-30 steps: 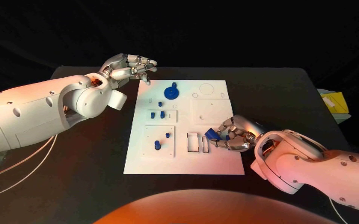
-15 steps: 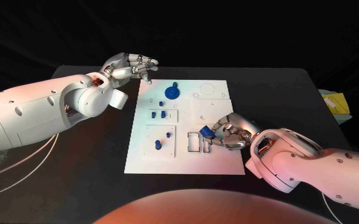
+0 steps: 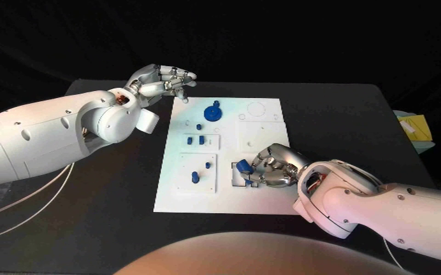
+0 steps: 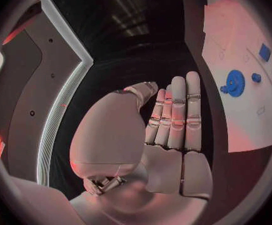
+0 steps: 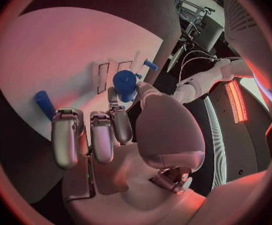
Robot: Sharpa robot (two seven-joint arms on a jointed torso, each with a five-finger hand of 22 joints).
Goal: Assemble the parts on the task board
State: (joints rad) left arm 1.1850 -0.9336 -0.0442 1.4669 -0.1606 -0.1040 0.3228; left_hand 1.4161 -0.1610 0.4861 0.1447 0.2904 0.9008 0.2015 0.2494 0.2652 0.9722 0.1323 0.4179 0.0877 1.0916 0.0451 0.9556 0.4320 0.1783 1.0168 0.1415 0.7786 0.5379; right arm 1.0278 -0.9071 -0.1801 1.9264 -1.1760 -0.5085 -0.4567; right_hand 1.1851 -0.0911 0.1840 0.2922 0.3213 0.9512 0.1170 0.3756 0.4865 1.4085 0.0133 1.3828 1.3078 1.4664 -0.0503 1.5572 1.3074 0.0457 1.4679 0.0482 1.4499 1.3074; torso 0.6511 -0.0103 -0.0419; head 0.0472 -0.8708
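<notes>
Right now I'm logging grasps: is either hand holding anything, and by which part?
The right hand pinches a small blue part by its lower end between fingertips, over the task board. The left hand holds nothing.

The right hand [image 3: 273, 165] hides part of the blue part [image 3: 243, 166] and the slots beneath it.

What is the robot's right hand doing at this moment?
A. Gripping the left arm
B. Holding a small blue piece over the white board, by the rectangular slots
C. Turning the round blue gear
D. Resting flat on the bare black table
B. In the head view the right hand pinches a small blue part above the task board, close to its rectangular slots; the right wrist view shows the same part at its fingertips.
</notes>
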